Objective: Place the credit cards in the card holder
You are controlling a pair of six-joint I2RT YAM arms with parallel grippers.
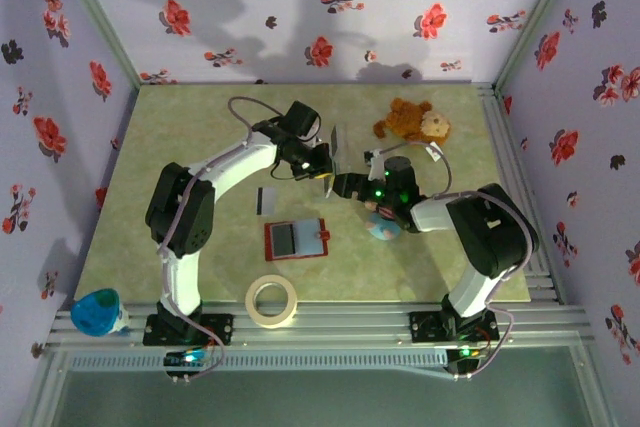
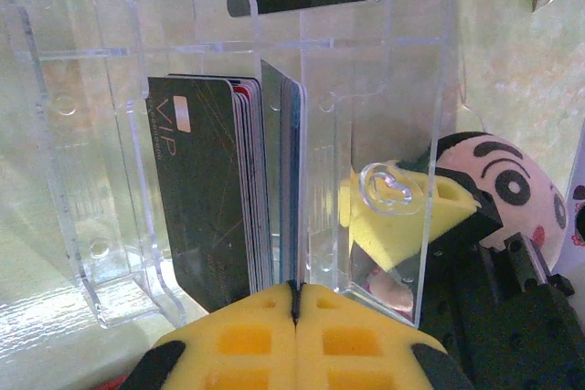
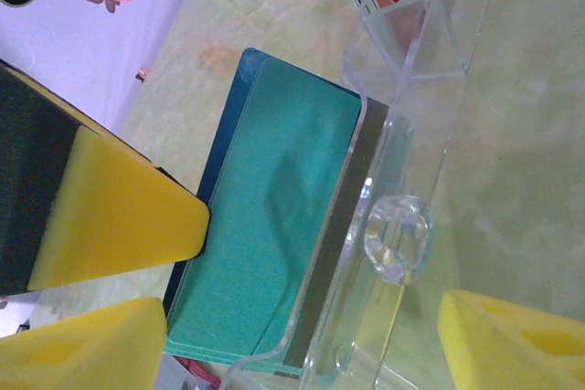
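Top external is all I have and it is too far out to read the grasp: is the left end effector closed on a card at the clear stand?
Observer: It looks so. In the left wrist view the left end effector is shut, and an edge-on card runs straight into the seam between its pads.
Operator: What else sits in that stand?
Observer: A black card marked VIP fronts a stack in the clear stand, in the slot beside the pinched one.
Operator: And my right end effector?
Observer: The right wrist view shows the right end effector open, one finger on either side of the stand, apparently with a gap on each side.
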